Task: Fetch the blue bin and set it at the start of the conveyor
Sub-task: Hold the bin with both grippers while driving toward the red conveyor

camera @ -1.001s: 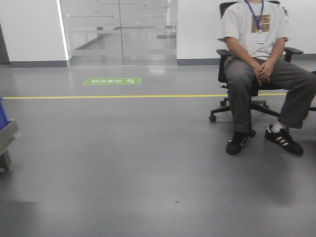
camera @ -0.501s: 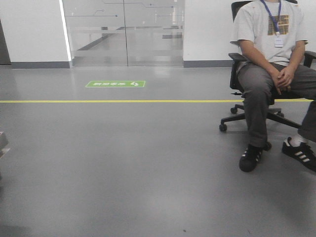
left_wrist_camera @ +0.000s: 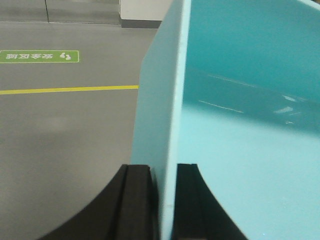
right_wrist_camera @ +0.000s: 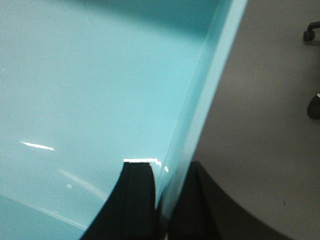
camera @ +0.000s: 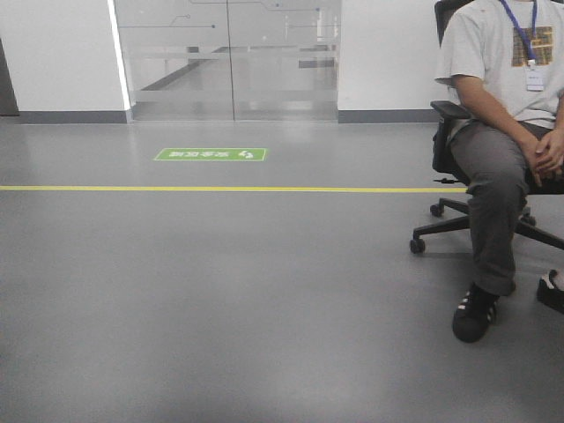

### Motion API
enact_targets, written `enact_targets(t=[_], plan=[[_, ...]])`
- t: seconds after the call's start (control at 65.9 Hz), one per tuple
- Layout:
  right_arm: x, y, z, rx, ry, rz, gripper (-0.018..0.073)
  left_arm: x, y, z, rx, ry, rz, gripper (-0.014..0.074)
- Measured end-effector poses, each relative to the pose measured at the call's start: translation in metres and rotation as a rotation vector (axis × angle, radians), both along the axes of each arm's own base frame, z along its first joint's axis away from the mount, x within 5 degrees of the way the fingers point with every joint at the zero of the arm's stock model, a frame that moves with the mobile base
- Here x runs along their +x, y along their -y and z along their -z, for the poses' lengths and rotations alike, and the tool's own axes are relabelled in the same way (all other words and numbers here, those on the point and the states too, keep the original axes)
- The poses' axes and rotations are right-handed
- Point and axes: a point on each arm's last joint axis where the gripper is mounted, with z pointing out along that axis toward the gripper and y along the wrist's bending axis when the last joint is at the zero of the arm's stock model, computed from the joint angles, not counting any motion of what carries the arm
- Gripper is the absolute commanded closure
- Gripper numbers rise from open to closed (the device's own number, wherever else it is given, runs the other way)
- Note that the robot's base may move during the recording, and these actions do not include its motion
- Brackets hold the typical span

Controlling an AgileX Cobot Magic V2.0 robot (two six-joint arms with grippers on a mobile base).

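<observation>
On the left wrist view, my left end effector (left_wrist_camera: pixel 163 172) has its two black fingers (left_wrist_camera: pixel 136 200) closed narrow over one thin wall of the blue bin (left_wrist_camera: pixel 240 125), one finger outside the wall and one inside the tub. That wall runs upright away from the camera, with the pale aqua interior to its right. To its left lies grey floor (left_wrist_camera: pixel 65 150), crossed by a yellow line (left_wrist_camera: pixel 70 90), with a green floor sign (left_wrist_camera: pixel 39 56) beyond it.

Over on the right wrist view, my right end effector (right_wrist_camera: pixel 164 172) is pinched the same way on another wall of the bin: one finger rests against the glossy inner face, the other sits outside over bare floor. Both arms hold the tub between them by its walls. A dark caster (right_wrist_camera: pixel 312 31) shows at the top right edge, and I cannot tell what the dark rounded shape below it is.

Ahead, the front-facing view gives me open grey floor, the same line and sign, and frosted glass doors (camera: pixel 229 62) at the back wall. A person (camera: pixel 502 132) sits at the right edge in a black office chair (camera: pixel 449 220), hands on their lap, one black shoe (camera: pixel 474 315) flat on the floor.
</observation>
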Motion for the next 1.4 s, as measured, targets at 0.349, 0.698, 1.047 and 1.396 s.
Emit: enact_targets(t=[0.349, 0.698, 1.047, 1.396], plan=[[0.0, 0.0, 0.0, 0.002, 0.0, -0.001, 0.0711, 0.0, 0.0, 0.0, 0.0, 0.0, 0.0, 0.0708], [0.003, -0.001, 0.002, 0.002, -0.001, 0.0, 0.0711, 0.0, 0.0, 0.0, 0.003, 0.003, -0.002, 0.0708], [0.005, -0.001, 0.003, 0.006, 0.004, 0.001, 0.0711, 0.0, 0.0, 0.0, 0.006, 0.004, -0.003, 0.0708], [0.019, -0.002, 0.004, 0.016, 0.083, 0.017, 0.0711, 0.001, -0.002, -0.001, 0.018, 0.015, -0.011, 0.0708]])
